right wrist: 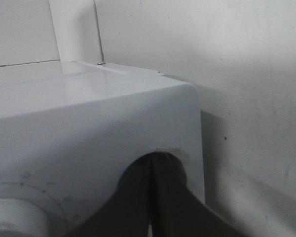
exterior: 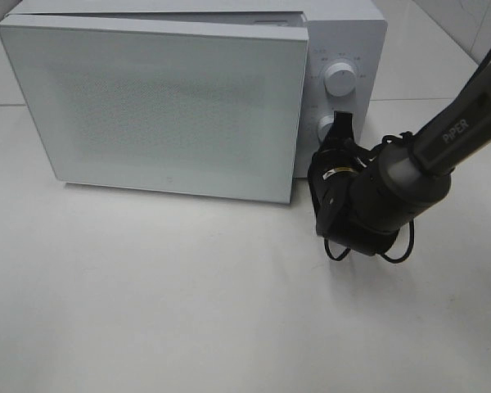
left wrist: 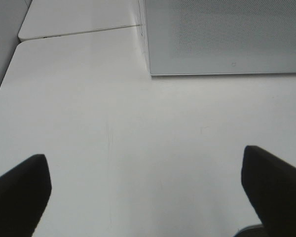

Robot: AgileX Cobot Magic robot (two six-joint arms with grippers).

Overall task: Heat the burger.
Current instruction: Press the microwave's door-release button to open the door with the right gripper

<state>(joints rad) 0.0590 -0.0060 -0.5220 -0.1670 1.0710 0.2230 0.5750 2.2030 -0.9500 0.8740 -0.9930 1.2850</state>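
At the microwave's (exterior: 352,33) control panel, your right gripper (exterior: 341,123) has its jaws pressed together, holding nothing, with its tips against the lower knob (exterior: 325,128), below the upper knob (exterior: 340,79). The burger shows in no view. You can only presume it sits behind the door (exterior: 155,106), so nothing here confirms there is food to heat. Watch that door: its free edge looks to stand slightly proud of the panel, and if it is not latched, turning a dial may start nothing. Closed tips do not clasp the knob, so they could skid off its face or rim instead of rotating it. Pushing harder could shove the whole oven back across the table (left wrist: 138,123). Your left gripper (left wrist: 143,163) hangs spread wide over bare tabletop, well apart from the oven, so it cannot brace it
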